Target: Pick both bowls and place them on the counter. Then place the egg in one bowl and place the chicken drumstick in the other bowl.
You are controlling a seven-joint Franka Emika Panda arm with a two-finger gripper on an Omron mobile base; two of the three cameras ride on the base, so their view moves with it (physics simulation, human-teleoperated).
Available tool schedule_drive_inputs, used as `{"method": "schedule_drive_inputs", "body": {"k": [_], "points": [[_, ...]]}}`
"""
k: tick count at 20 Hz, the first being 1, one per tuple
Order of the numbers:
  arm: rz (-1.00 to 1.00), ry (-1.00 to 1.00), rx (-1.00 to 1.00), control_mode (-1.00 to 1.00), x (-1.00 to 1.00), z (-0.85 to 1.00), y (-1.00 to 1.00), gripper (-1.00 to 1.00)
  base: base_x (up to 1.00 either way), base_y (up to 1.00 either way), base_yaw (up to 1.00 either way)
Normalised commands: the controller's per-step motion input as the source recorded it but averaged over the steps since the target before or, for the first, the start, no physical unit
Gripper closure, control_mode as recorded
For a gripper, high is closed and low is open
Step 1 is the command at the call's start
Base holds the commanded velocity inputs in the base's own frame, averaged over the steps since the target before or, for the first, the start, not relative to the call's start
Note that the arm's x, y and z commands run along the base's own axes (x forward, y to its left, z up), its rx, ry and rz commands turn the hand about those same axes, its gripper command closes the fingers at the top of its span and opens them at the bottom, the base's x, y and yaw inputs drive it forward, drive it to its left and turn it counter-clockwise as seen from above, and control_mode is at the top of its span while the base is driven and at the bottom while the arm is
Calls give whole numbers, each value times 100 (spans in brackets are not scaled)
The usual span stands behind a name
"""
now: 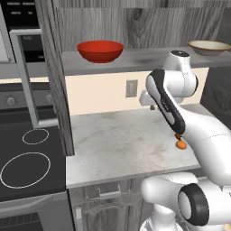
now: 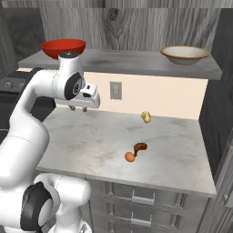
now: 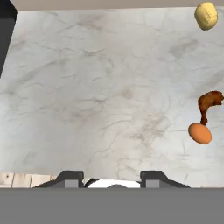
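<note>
Red bowl (image 1: 100,50) and beige bowl (image 2: 184,54) both sit on the grey wood shelf (image 2: 136,60), well apart. On the counter (image 1: 122,140), the egg (image 2: 129,157) lies just beside the drumstick (image 2: 140,147). Right base view and hand view add a small yellow lump (image 2: 146,117) near the back wall. In the left view the arm hides the yellow lump. Gripper (image 2: 78,109) hangs over the counter, fingers parted, holding nothing.
</note>
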Motion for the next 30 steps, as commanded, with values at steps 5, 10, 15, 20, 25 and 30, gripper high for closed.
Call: {"method": "schedule_drive_inputs", "body": {"k": [5,10,15,20,25,30], "points": [[0,-3,0,-100,-7,0,0,-100,0,0,0],[-4,-7,7,-100,-10,13,13,-100,0,0,0],[-8,-1,17,-100,-15,25,8,-100,0,0,0],[-13,-5,22,-100,-17,28,9,-100,0,0,0],[-17,0,24,-100,-16,26,8,-100,0,0,0],[-24,3,23,-100,-17,25,5,-100,0,0,0]]}}
